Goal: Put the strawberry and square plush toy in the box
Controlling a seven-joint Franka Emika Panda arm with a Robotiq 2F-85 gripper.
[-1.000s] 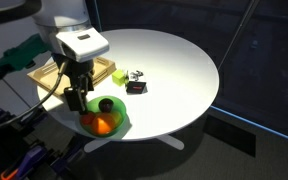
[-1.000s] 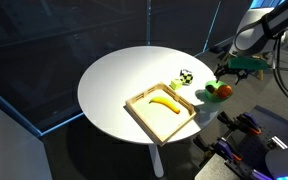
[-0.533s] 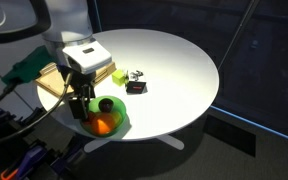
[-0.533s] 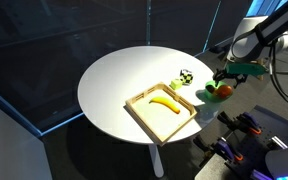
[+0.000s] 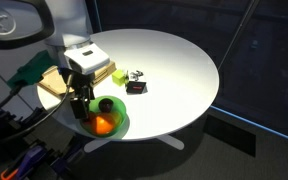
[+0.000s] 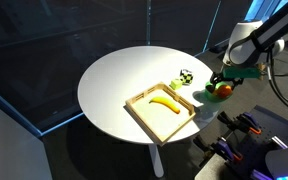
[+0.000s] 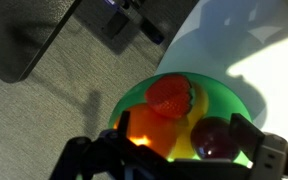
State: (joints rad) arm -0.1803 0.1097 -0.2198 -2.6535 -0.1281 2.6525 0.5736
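The strawberry [image 7: 170,97] lies in a round green bowl [image 7: 234,96] beside an orange [image 7: 142,130] and a dark purple fruit [image 7: 212,137]. My gripper [image 7: 181,146] is open just above the bowl, its fingers standing either side of the fruits and holding nothing. In both exterior views the gripper [image 5: 80,100] [image 6: 227,78] hangs over the bowl [image 5: 117,118] at the table's edge. The square plush toy [image 5: 136,82] [image 6: 186,77] sits on the white table. The wooden box [image 6: 144,116] lies close by; the arm partly hides it in an exterior view [image 5: 52,78].
A banana [image 6: 164,104] lies in the box. A yellow-green cube [image 5: 119,75] [image 6: 176,86] sits between box and toy. The bowl is near the round table's rim [image 5: 184,120], with floor and cables below. Dark glass panels stand behind the table.
The gripper has come down a little and closer over the green bowl. The fruits, toy and box have not moved.
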